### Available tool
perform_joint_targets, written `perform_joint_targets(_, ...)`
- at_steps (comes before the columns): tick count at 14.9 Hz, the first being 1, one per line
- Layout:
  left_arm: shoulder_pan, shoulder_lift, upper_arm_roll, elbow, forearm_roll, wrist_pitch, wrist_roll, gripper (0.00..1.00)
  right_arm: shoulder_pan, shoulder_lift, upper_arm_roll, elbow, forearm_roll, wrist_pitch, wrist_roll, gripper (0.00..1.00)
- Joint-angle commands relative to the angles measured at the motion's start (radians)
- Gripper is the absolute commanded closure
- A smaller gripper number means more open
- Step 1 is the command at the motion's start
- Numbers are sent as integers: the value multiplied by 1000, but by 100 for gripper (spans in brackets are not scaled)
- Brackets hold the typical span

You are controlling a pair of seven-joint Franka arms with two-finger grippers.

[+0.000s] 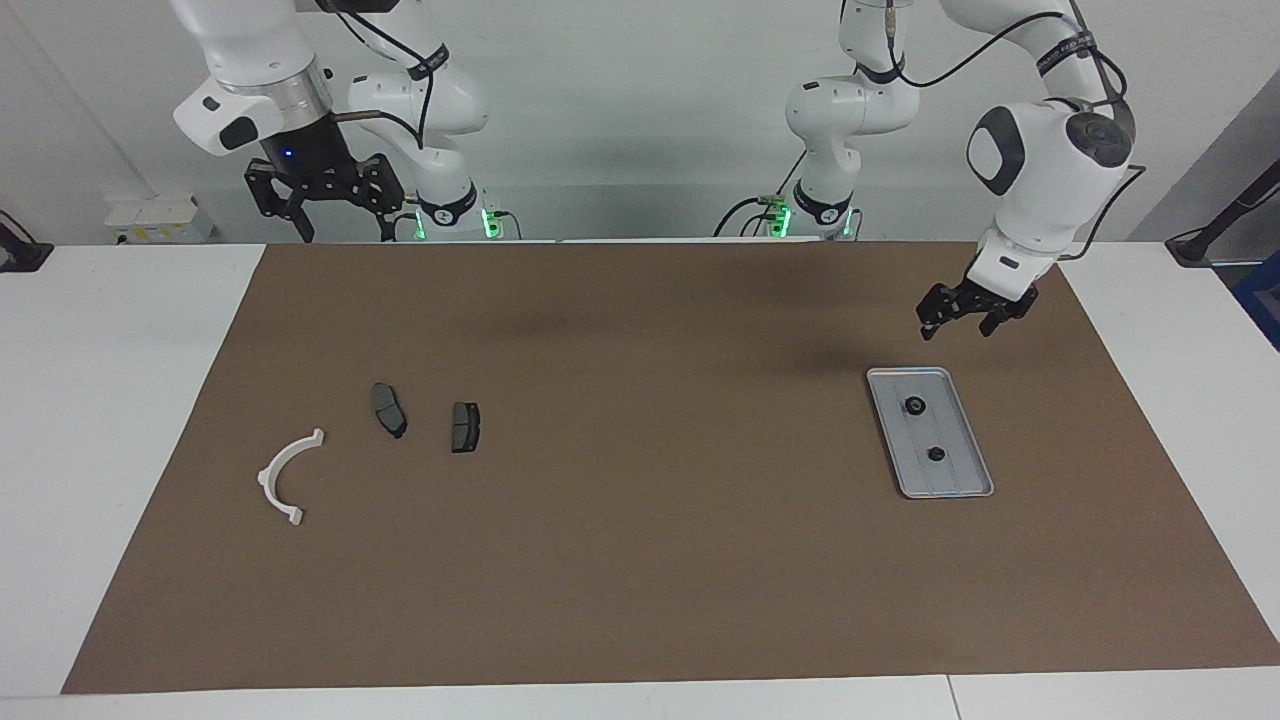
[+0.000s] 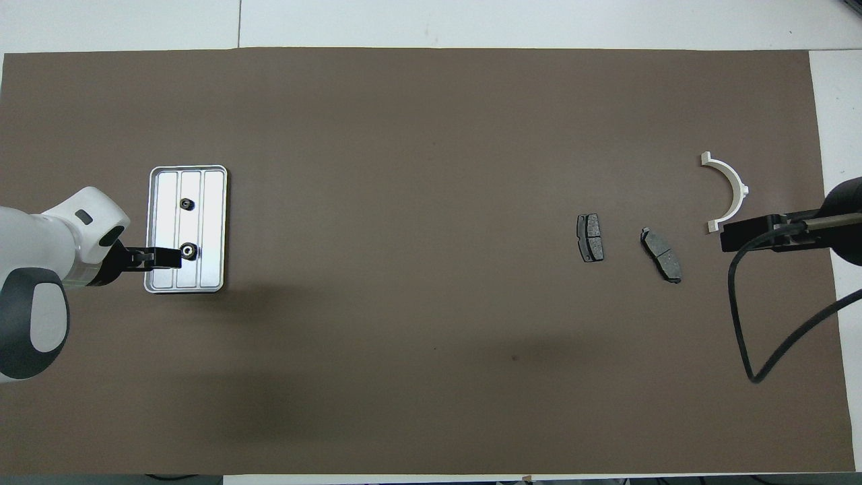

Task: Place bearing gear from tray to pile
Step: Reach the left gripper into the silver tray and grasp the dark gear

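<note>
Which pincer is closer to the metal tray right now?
Left. The left pincer hangs open just above the tray at its robot-side end; the right pincer waits at the table's other end.

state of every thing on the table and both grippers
flat silver metal tray: holds two small black gears
gear nearer the robots: in tray, untouched
left gripper: open, raised, empty
right gripper: open, waiting
white plastic half-ring, two dark grey pads: on mat
</note>
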Motion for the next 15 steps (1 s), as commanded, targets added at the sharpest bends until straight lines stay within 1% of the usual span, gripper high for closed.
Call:
perform_joint_targets(1, -4, 19, 6, -23, -10, 78, 45, 1, -7, -8, 4, -7, 21, 21, 8, 0)
perform_joint_targets(5, -3, 114, 6, -23, -9, 170, 71, 1, -8, -8, 4, -6, 22, 21, 7, 0)
perform_joint_targets(6, -4, 127, 6, -23, -9, 179, 71, 1, -8, -8, 4, -6, 22, 22, 7, 0)
perform_joint_targets(9, -3, 136, 6, -26, -9, 182, 73, 2, -8, -8, 4, -6, 24, 19, 5, 0)
perform_joint_targets(15, 0, 181, 7, -26, -9, 218, 91, 3, -7, -9, 4, -6, 24, 19, 2, 0)
